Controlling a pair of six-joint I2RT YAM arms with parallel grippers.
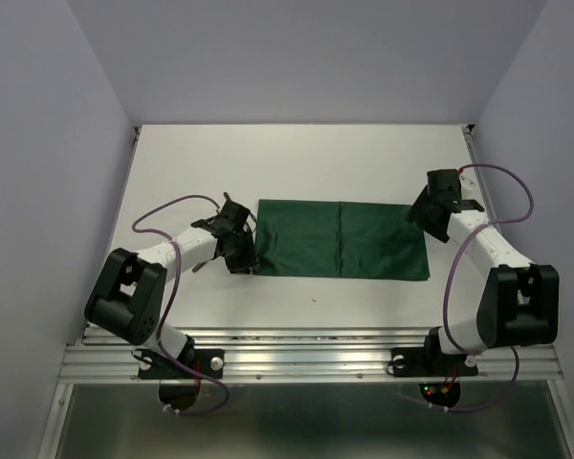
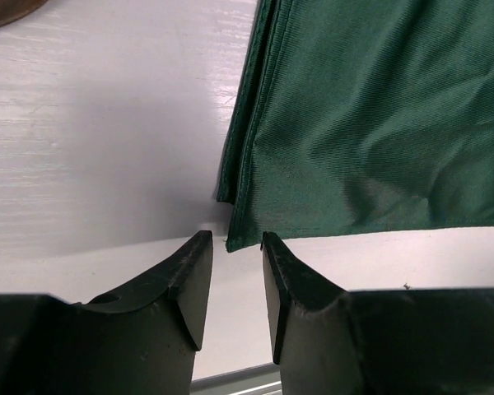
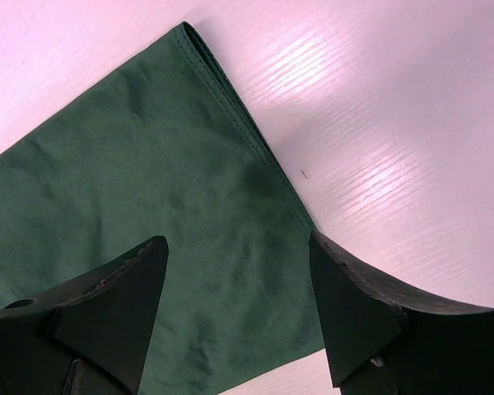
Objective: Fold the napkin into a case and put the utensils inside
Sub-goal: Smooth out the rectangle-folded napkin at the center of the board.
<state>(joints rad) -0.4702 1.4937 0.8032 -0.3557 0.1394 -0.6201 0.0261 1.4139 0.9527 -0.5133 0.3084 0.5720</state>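
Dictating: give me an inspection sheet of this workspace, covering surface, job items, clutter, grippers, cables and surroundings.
Surface: white table, glossy.
Job's things: dark green napkin, folded into a flat rectangle mid-table. Brown wooden piece, likely a utensil, barely in the left wrist view. Nothing lies on the napkin.
Clutter: one tiny dark speck by the napkin.
Grippers: left gripper at a left napkin corner, fingers slightly apart, empty. Right gripper over the right edge, fingers wide, empty.
Cables: purple cables loop off both arms.
Surroundings: plain pale walls; metal rail at the near edge.
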